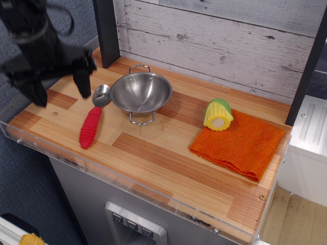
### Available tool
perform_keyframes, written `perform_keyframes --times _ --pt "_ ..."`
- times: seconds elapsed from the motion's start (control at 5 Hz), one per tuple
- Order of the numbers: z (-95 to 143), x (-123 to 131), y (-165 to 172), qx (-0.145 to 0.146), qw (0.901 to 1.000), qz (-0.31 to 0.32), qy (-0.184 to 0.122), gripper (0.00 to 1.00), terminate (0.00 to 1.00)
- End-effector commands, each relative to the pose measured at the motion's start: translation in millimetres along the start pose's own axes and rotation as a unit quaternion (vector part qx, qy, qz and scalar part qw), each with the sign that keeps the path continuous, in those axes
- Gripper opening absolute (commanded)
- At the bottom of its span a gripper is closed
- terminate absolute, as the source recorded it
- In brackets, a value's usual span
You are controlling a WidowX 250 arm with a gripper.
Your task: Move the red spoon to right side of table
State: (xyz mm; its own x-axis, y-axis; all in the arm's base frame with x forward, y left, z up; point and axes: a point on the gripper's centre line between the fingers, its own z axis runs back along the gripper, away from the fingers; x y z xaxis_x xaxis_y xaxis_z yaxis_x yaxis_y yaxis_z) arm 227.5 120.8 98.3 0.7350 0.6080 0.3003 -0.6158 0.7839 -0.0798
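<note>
Spoon handling: the red spoon (92,121) lies at the table's (168,163) left, its metal bowl just beside the steel bowl (141,93). The ribbed handle looks rigid, light and grippy. End effector (59,92) hovers nearby, fingers apart, empty.

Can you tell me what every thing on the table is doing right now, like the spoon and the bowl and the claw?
claw: open, holding nothing, to the left of the spoon's bowl end.
red spoon: lying flat on the table, left side, beside the steel bowl.
steel bowl: upright, empty.
toy corn: lying at the back corner of the cloth.
orange cloth: folded, flat on the right side.
</note>
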Motion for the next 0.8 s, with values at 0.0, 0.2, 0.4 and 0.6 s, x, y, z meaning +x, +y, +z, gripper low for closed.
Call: perform_keyframes --times 0.0,0.2,0.4,0.6 --pt "-32 0 7 0.004 0.9998 -0.001 0.022 1.0 0.0" --pt "-49 -2 5 0.003 0.9994 -0.012 0.034 1.0 0.0" --pt "-59 -2 4 0.009 0.999 -0.019 0.039 1.0 0.0" --pt "-71 -6 5 0.012 0.9984 -0.025 0.05 1.0 0.0"
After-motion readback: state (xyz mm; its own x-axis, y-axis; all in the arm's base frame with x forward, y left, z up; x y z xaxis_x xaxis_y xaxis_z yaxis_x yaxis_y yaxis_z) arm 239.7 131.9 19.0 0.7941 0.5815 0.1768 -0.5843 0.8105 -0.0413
